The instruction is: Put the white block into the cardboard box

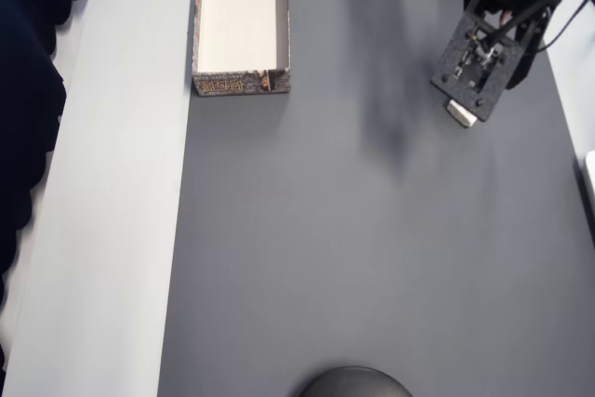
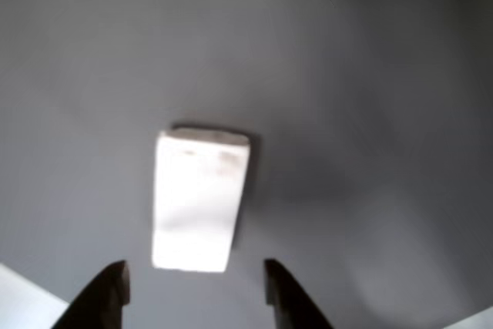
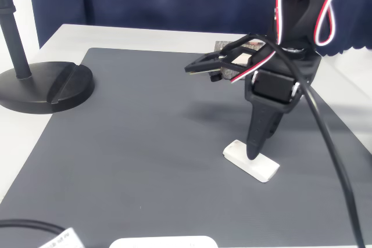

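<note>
The white block [image 2: 200,198] lies flat on the dark grey mat, a small rounded rectangle. In the wrist view it sits just ahead of my open gripper [image 2: 196,292], whose two dark fingertips [image 2: 108,292] stand apart, wider than the block. In the fixed view the gripper [image 3: 254,150] points straight down onto the block [image 3: 261,168], with a finger in front of the block's middle. From overhead, the gripper [image 1: 476,67] covers most of the block [image 1: 462,115] at the right. The cardboard box [image 1: 242,25] is far off at the top left, its cream inside bare.
A black round stand base [image 3: 46,85] with a pole sits at the mat's left in the fixed view and shows at the overhead view's bottom edge [image 1: 353,384]. A pale table strip [image 1: 112,183] runs left of the mat. A white object [image 3: 163,242] lies at the near edge.
</note>
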Tool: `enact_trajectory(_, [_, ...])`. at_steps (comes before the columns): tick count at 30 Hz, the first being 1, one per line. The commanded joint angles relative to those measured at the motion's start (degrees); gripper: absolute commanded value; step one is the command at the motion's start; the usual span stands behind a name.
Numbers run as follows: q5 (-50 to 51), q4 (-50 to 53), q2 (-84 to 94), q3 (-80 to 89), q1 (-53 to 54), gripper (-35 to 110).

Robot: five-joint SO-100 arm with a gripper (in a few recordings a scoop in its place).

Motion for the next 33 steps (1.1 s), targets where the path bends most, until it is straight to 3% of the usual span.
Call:
enact_trajectory(1, [0.53, -0.97, -1.41, -3.69, 0.18, 26])
enact_trajectory(33, [-2.55, -4.48, -8.0, -6.59, 0.09, 28])
